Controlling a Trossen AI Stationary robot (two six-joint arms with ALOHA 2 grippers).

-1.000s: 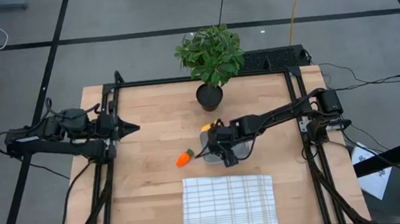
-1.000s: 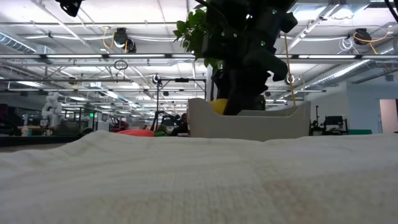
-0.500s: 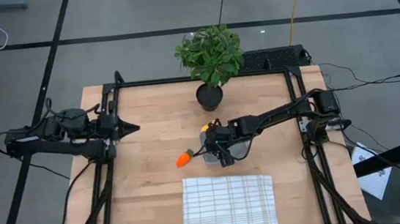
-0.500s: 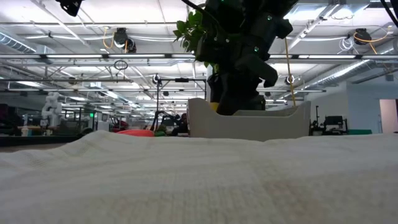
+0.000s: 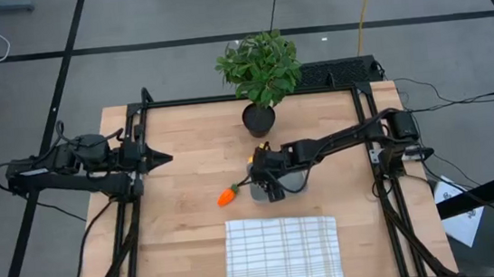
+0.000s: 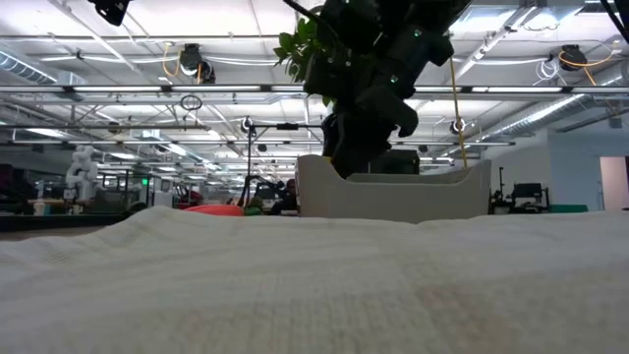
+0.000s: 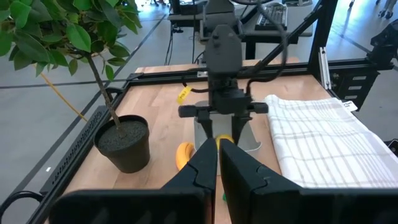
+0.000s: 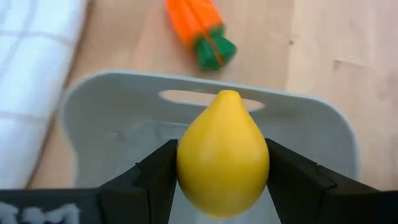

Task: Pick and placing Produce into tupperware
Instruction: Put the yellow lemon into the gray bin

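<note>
Yellow lemon sits clamped in our right gripper, over the tub; carrot lies just beyond its rim, cloth beside, plant behind.

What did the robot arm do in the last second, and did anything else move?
The right gripper, holding the lemon, slid a little toward the left arm's side, staying over the tupperware. It kept its grip. The carrot, cloth, plant and shut left gripper stayed put.
</note>
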